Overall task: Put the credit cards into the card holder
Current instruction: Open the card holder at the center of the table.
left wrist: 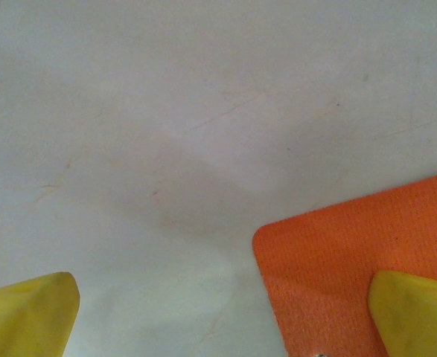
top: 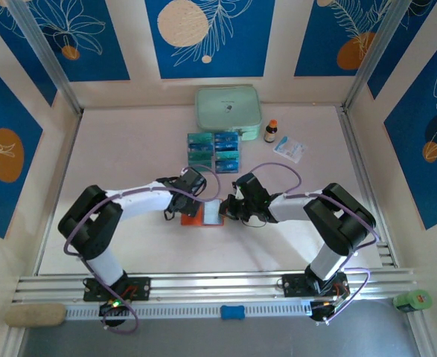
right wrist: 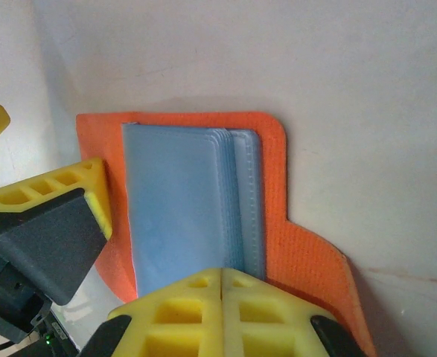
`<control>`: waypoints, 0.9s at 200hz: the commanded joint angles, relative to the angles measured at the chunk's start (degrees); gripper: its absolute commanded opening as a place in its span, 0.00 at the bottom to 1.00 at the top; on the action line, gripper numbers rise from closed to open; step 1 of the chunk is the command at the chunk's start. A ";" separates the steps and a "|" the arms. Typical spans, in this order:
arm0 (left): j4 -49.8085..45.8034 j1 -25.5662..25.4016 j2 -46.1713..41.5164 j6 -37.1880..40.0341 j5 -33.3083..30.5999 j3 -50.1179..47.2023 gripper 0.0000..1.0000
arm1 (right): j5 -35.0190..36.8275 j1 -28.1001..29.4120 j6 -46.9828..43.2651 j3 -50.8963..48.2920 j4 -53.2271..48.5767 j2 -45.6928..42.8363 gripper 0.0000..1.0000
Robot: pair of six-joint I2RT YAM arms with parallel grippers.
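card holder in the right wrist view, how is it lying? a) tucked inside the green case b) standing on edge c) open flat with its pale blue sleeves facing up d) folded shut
C: the orange card holder lies spread open on the table with its stack of bluish sleeves exposed.

The card holder [right wrist: 307,260] shows an orange, finely woven, matt cloth-like outer skin. Its inner sleeves [right wrist: 181,208] are smooth, translucent bluish plastic with a soft sheen. The right arm's fingers [right wrist: 181,312] are matt yellow plastic moulded with open cells. The white counter [left wrist: 166,111] looks smooth and matt, marked by faint hairline scratches. Ribbed bare-metal rails [top: 218,286] line its near edge.
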 commanded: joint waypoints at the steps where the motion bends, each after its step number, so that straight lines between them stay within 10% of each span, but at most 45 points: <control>1: -2.07 0.43 -1.90 -1.11 0.04 -1.55 1.00 | 0.14 0.25 -1.27 0.92 -3.65 -2.87 0.00; 180: -1.91 2.87 -10.94 -3.23 2.29 -2.75 1.00 | -4.41 5.89 -3.54 15.98 -5.07 6.62 0.00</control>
